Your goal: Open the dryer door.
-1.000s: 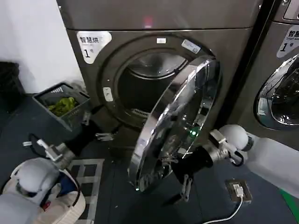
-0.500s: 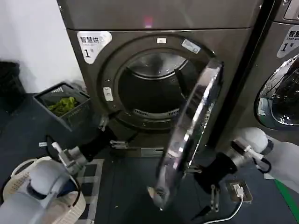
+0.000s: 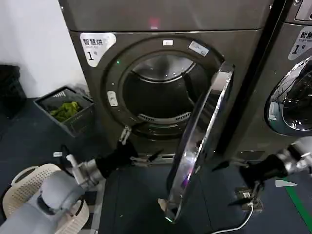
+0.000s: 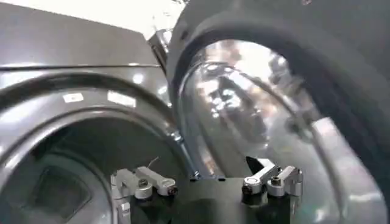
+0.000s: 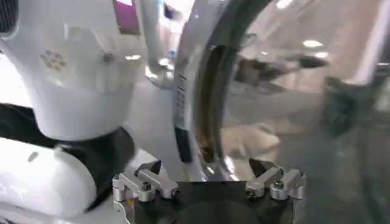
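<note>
Swung wider, chrome-rimmed round dryer door (image 3: 200, 146) stands edge-on; right end effector (image 3: 248, 187) apart.

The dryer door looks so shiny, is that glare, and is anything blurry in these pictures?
Head view: the dryer door chrome rim mirrors bright streaks, and the right arm and gripper are blurred. Left wrist view: room lights glare on the domed glass. Right wrist view: smeared and soft, with the rim washed out by bright light behind.

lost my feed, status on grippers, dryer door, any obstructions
Left gripper open, low at the drum opening. Right gripper open, off the dryer door. Door swung wide, edge-on; dryer drum exposed. Nothing blocking.
</note>
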